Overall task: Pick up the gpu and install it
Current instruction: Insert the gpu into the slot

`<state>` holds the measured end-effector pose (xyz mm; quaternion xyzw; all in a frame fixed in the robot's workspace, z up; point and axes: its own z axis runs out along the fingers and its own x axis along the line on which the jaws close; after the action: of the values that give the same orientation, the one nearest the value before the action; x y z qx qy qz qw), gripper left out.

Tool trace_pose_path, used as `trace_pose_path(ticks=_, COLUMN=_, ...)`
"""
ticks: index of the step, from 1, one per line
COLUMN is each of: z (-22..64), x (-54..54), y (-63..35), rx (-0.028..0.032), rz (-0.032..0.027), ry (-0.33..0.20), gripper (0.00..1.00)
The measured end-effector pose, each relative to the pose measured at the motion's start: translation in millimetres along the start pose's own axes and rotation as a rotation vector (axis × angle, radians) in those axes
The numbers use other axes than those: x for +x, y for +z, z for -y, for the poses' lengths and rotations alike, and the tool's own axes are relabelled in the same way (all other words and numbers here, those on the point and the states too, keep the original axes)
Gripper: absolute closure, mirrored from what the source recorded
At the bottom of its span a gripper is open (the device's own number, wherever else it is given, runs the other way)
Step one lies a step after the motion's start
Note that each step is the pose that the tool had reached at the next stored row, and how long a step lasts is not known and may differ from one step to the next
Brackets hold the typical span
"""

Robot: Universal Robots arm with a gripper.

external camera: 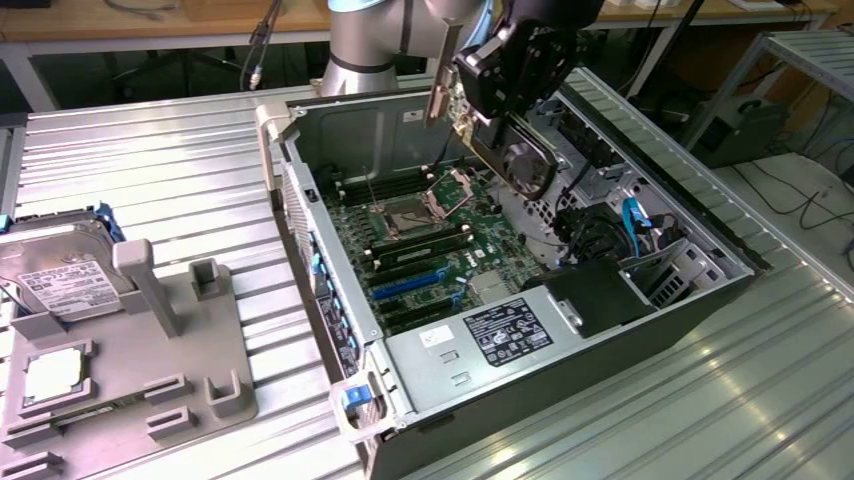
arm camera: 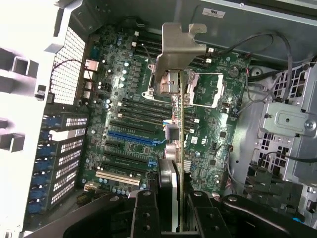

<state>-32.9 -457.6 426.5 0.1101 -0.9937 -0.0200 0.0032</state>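
Observation:
The gpu point(external camera: 518, 152), a thin green card with a dark heatsink face and a silver end bracket point(external camera: 438, 100), hangs tilted above the open computer case point(external camera: 694, 235). My gripper point(external camera: 505, 105) is shut on its upper edge. In the wrist view the gpu point(arm camera: 181, 144) is edge-on, running from between my black fingers point(arm camera: 143, 210) out over the motherboard point(arm camera: 133, 99), bracket point(arm camera: 179, 44) at the far end. My gripper point(arm camera: 173, 213) holds the card above the board, near the blue expansion slot point(arm camera: 131, 135) and apart from it.
Inside the case are the motherboard point(external camera: 427, 250) with an open CPU socket point(external camera: 407, 215), a drive cage point(external camera: 667, 275) and blue cables point(external camera: 630, 222). On the exterior view's left, a grey fixture point(external camera: 147, 380) holds a hard drive point(external camera: 60, 270) and a CPU chip point(external camera: 56, 372).

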Motion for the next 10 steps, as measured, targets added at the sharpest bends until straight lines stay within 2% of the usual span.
trace_pose_path(ticks=10, z=2.2, x=0.5, y=-0.1, rx=-0.0008, rz=-0.0021, ry=-0.058, gripper=0.72)
